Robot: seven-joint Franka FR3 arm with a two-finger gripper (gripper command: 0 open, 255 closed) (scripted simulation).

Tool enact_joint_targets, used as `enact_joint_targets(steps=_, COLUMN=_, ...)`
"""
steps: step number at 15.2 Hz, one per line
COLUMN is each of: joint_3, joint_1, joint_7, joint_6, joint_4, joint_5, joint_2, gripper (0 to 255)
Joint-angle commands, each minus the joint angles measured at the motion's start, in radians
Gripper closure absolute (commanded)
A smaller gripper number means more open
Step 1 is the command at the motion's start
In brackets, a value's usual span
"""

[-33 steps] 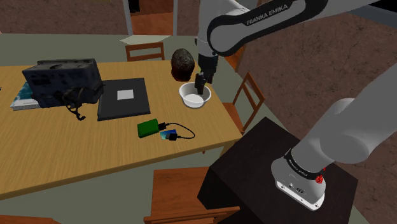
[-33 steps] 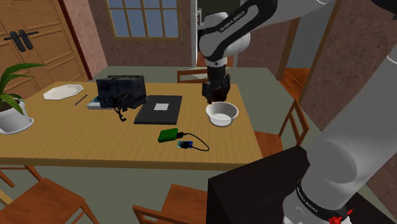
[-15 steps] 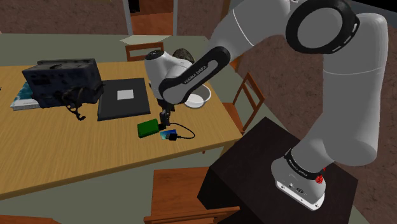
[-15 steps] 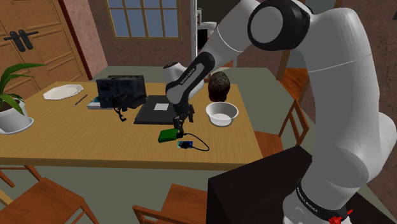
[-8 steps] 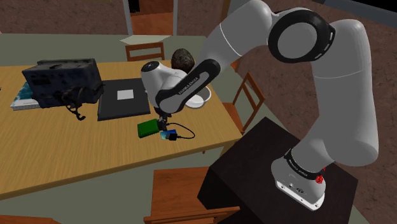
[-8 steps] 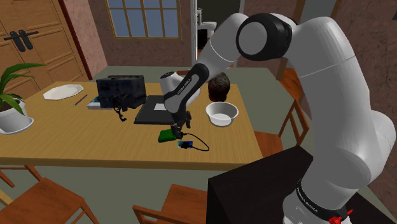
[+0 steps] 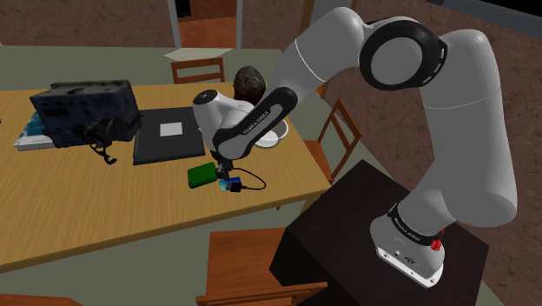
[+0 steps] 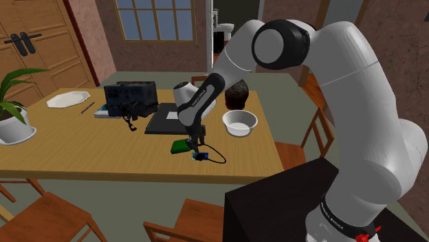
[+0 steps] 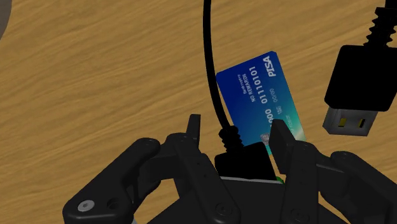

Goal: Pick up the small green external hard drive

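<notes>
**A:** Where is the drive?

**B:** The green hard drive (image 7: 202, 175) lies flat on the table (image 7: 87, 209). In the shoulder view it is at 5 o'clock from the black pad (image 7: 169, 135), and a blue card (image 9: 254, 83) sits just beside it at its 4 o'clock.

**A:** And the gripper?

**B:** The gripper (image 9: 236, 122) is low over the drive's cable end. Its fingers are spread, and the black connector (image 9: 245, 159) sits between them unpinched.

**A:** How would you do this step well?

**B:** I'd shift toward the shoulder view's 9 o'clock so the pads bracket the green body rather than the connector. Then close squarely and lift slowly, because the cable (image 9: 208, 57) and its loose USB plug (image 9: 353, 95) will likely trail.

**A:** What does the drive look like?

**B:** It is a small, thin, bright green slab, and the black cable leaves its 3 o'clock end.
</notes>
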Motion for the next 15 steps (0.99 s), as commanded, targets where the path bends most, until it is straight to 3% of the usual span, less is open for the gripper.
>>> enact_joint_targets(steps=1, joint_3=0.001, joint_1=0.001, joint_7=0.000, joint_6=0.001, joint_4=0.001, joint_5=0.000, joint_2=0.001, gripper=255)
enact_joint_targets(steps=15, joint_3=0.020, joint_1=-0.014, joint_7=-0.021, joint_6=-0.070, joint_4=-0.022, joint_5=0.025, joint_2=-0.094, gripper=255)
